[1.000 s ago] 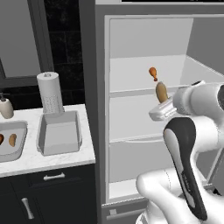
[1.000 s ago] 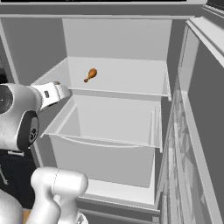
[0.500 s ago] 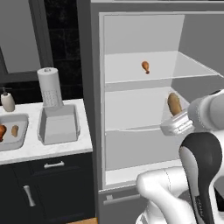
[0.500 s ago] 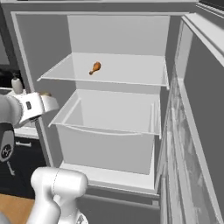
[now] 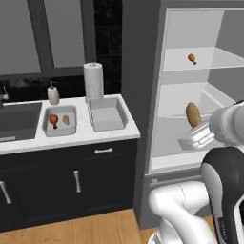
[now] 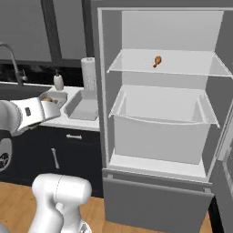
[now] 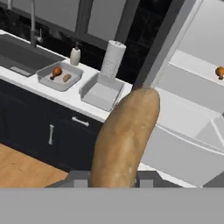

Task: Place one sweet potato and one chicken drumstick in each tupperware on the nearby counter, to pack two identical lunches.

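**Hand view: second potato on its way to the empty tray**

The pincer (image 5: 196,133) is clamped on a sweet potato (image 7: 124,135), upright between its fingers. Ahead of it on the bench (image 5: 71,136), the far tray (image 7: 59,76) already holds a drumstick and a potato; the nearer tray (image 7: 101,92) is empty. One drumstick (image 6: 157,60) waits on the fridge shelf beyond. Roughly half is packed.
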### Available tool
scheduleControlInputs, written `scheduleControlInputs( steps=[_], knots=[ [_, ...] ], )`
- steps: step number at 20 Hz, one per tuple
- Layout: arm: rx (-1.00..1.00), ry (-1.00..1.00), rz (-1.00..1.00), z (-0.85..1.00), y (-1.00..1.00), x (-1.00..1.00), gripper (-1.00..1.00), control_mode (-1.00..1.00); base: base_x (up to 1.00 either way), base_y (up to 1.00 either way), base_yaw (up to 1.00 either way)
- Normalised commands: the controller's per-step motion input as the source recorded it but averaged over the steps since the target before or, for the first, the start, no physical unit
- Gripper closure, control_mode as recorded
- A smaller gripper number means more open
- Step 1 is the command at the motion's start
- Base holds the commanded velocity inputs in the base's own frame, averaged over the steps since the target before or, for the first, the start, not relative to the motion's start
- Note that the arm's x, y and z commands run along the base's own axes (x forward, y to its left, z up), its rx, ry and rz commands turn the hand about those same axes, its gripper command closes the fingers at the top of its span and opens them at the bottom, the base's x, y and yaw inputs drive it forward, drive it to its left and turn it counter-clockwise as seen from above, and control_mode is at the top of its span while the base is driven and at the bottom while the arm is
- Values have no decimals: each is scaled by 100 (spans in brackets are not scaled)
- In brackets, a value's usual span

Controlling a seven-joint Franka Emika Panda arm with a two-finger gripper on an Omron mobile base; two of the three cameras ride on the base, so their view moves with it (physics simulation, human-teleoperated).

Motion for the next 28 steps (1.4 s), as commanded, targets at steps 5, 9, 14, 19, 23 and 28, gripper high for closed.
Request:
scheduleControlInputs(
  steps=[5, 9, 14, 19, 23, 28],
  knots=[
    [0, 0, 0, 0, 0, 0, 100, 100, 43, 100, 0],
    [0, 0, 0, 0, 0, 0, 100, 100, 99, 91, -2],
    [0, 0, 0, 0, 0, 0, 100, 100, 100, 22, -21],
    [0, 0, 0, 0, 0, 0, 100, 100, 100, 0, -26],
    [-2, 0, -6, -11, 0, 12, 100, -100, 64, 0, -18],
    [-6, 21, -16, -66, -35, 34, 100, -100, 0, 0, 0]
  ],
)
